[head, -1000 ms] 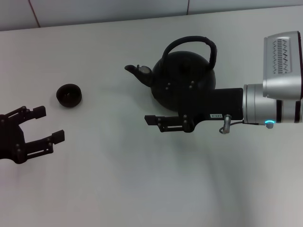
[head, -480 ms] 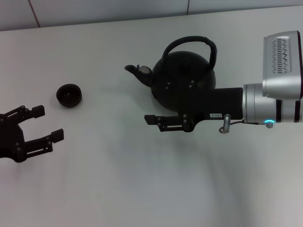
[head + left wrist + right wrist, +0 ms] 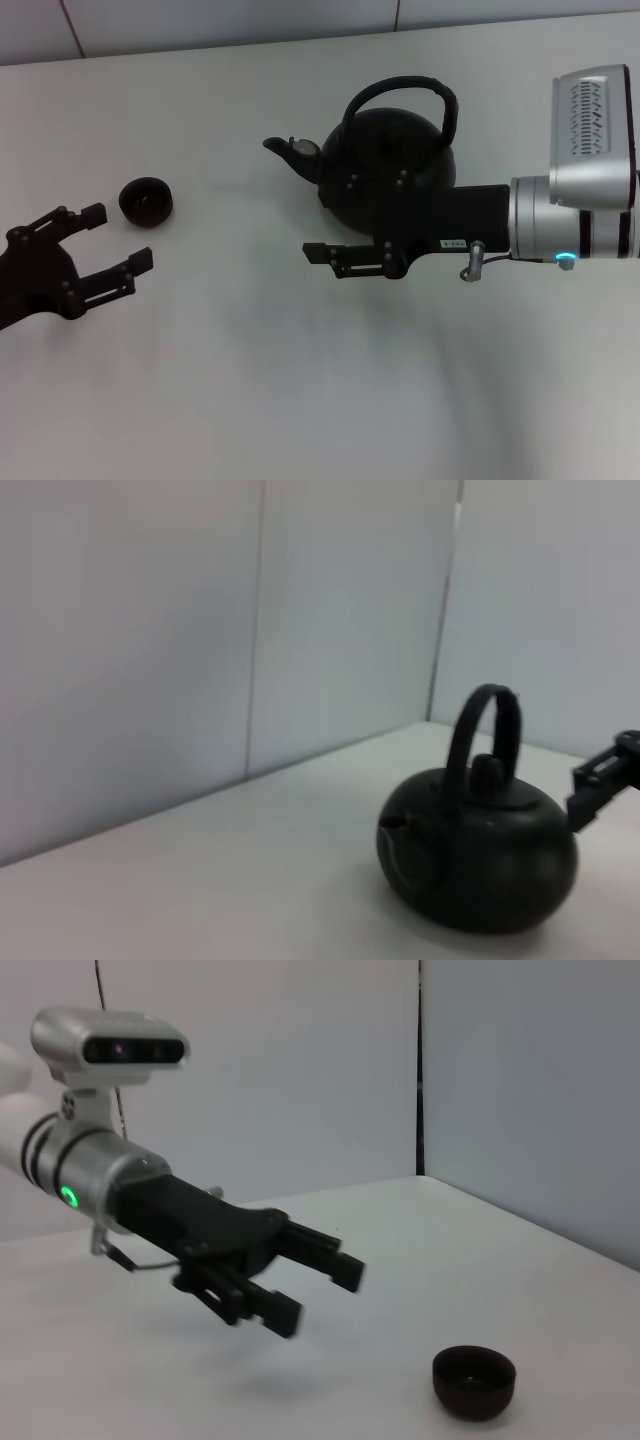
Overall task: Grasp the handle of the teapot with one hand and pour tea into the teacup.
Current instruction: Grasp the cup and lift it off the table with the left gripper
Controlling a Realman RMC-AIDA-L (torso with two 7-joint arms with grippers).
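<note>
We judge the teapot [image 3: 390, 170], mid-table at two o'clock from the teacup [image 3: 146, 201], heavy and rigid, best taken atop its ribbed handle [image 3: 402, 88]; our left gripper [image 3: 112, 244] hangs spread, while the right gripper [image 3: 320, 253] is open too, though poorly seen.

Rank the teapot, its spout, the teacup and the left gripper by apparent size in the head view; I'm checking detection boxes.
1. teapot, clearly largest.
2. left gripper, open; it may sit nearer the camera, so its lead over the cup is unsure.
3. teacup and spout look about alike; not ranked.
</note>
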